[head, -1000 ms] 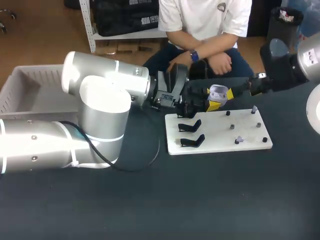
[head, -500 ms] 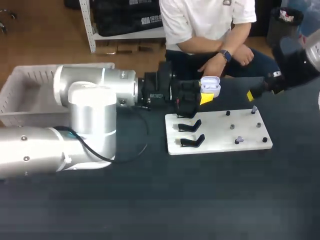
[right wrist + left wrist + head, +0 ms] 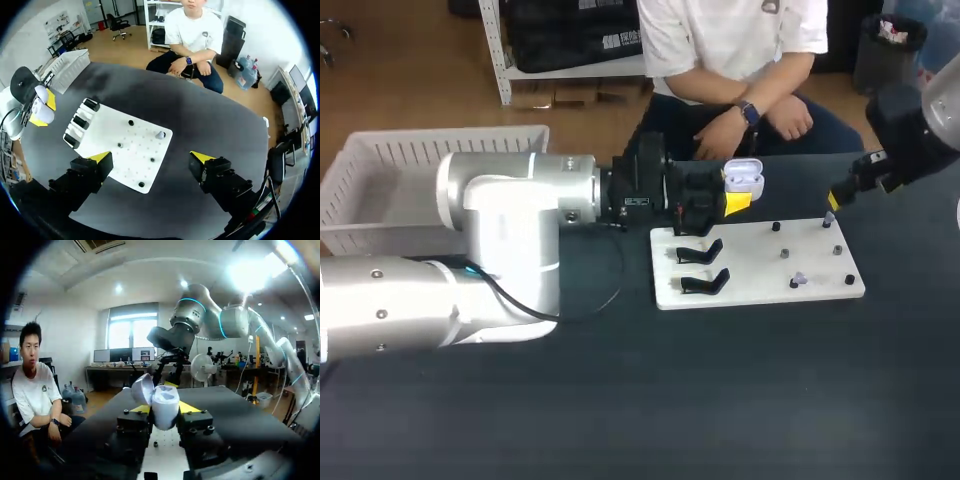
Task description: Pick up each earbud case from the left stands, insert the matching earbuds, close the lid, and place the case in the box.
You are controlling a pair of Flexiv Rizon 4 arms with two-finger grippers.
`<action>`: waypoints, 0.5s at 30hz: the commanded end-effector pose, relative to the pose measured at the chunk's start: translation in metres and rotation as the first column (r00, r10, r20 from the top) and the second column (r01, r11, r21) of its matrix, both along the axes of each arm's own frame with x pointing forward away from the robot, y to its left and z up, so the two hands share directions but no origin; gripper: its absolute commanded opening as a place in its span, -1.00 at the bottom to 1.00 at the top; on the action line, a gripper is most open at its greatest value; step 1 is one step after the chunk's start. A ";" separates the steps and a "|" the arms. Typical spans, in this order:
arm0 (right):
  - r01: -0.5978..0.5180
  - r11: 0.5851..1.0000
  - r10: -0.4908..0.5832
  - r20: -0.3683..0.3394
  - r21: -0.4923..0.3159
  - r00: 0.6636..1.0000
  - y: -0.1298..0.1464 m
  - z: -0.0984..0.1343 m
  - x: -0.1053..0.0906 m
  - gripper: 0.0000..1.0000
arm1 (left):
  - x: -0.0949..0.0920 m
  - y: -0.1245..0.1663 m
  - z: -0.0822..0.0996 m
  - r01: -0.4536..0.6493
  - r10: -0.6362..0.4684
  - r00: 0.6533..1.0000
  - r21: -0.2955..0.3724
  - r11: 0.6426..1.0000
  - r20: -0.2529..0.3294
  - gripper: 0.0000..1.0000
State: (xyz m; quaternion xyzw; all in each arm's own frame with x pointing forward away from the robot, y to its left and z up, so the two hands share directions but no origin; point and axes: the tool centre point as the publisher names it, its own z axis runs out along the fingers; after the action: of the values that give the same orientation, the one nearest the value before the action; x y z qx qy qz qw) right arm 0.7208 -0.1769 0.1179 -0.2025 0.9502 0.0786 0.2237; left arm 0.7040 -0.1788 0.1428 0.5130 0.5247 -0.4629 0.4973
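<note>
A white earbud case [image 3: 743, 178], lid open, is held in my left gripper [image 3: 735, 193] just above the far left corner of the white board [image 3: 750, 265]. In the left wrist view the case [image 3: 165, 399] sits between both yellow tips, lid tilted back. Two black stands [image 3: 702, 266] on the board's left side are bare. Small earbuds [image 3: 828, 217] rest on pegs at the board's right. My right gripper [image 3: 152, 157] hangs open high over the board's [image 3: 107, 135] right end, one earbud [image 3: 160, 134] below it; in the head view this gripper [image 3: 842, 192] is at the far right.
A white slatted basket [image 3: 380, 180] stands at the table's far left, behind my left arm. Several short dark pegs [image 3: 785, 253] stick up from the board's right half. Dark tabletop lies in front of the board.
My left gripper has kept the case nearly in place. The right gripper has pulled away from the case, to the right and a little nearer the board.
</note>
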 end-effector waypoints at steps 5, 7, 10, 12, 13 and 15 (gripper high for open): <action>0.000 1.000 0.000 0.005 -0.015 1.000 0.006 -0.004 -0.001 1.00 | 0.005 -0.008 -0.005 -0.001 0.001 1.000 0.006 1.000 0.004 -1.00; -0.003 0.999 0.003 -0.007 -0.035 1.000 0.011 -0.010 0.002 1.00 | 0.006 -0.008 -0.005 0.000 0.000 1.000 0.002 1.000 0.004 -1.00; -0.003 0.999 0.003 -0.023 -0.039 1.000 0.015 -0.017 0.006 1.00 | 0.006 -0.008 -0.003 -0.003 0.003 1.000 -0.004 1.000 0.000 -1.00; -0.001 0.999 -0.001 -0.034 -0.045 0.999 0.014 -0.022 0.009 1.00 | 0.005 -0.008 0.000 -0.008 0.008 1.000 -0.009 1.000 -0.003 -1.00; 0.010 0.999 -0.011 -0.037 -0.050 0.999 0.014 -0.024 0.011 1.00 | 0.004 -0.008 0.001 -0.008 0.008 1.000 -0.013 1.000 -0.003 -1.00; 0.015 0.999 -0.017 -0.040 -0.051 0.999 0.014 -0.027 0.013 1.00 | 0.002 -0.007 0.004 -0.014 0.014 1.000 -0.017 1.000 -0.002 -1.00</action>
State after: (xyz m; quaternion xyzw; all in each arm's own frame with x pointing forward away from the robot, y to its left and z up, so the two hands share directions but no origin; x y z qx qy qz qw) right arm 0.7230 -0.1692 0.0969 -0.2005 0.9563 0.0604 0.2042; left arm 0.7096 -0.1862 0.1459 0.5080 0.5250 -0.4669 0.4983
